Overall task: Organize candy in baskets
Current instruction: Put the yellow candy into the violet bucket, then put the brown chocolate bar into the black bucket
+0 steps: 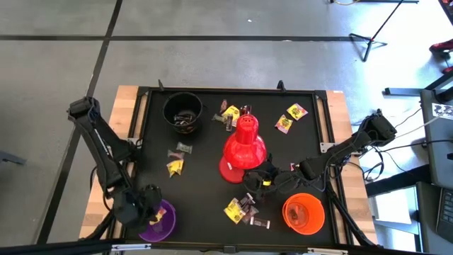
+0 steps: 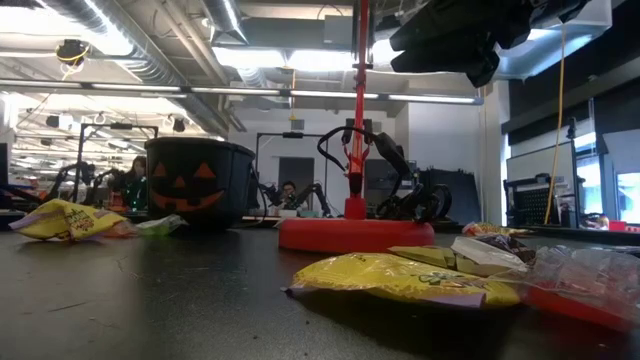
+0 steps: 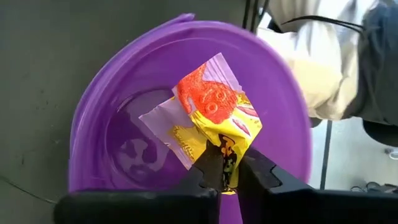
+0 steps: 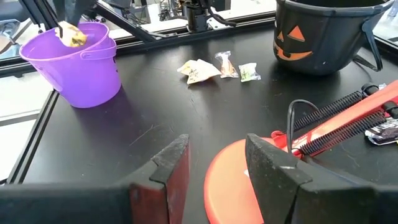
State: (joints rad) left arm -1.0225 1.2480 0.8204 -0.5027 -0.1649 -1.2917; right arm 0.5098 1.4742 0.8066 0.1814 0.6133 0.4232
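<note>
My left gripper (image 3: 225, 163) is shut on a yellow candy (image 3: 214, 112) with a red-orange mark, right over the mouth of the purple basket (image 3: 93, 112) at the table's near left (image 1: 159, 221). The right wrist view shows that candy (image 4: 73, 34) at the basket's rim height. My right gripper (image 4: 217, 155) stands open by the red lamp's base (image 4: 239, 180), with nothing between its fingers. The black basket (image 1: 182, 112) stands at the far left, and the orange basket (image 1: 304, 214) at the near right. Loose candy lies on the table (image 1: 175, 166) (image 1: 237, 209). My left gripper pinches one end of the yellow wrapper (image 3: 227, 155) between its two fingertips. The fingers slant down from above. The rest of the candy sticks out beyond the fingertips, lifted clear over the inside of the purple basket.
The red desk lamp (image 1: 244, 145) stands mid-table, right beside my right gripper. More candy lies at the far side (image 1: 230, 113) (image 1: 296, 110) and near the orange basket (image 1: 258, 223). A raised black rim (image 1: 329, 127) runs round the table.
</note>
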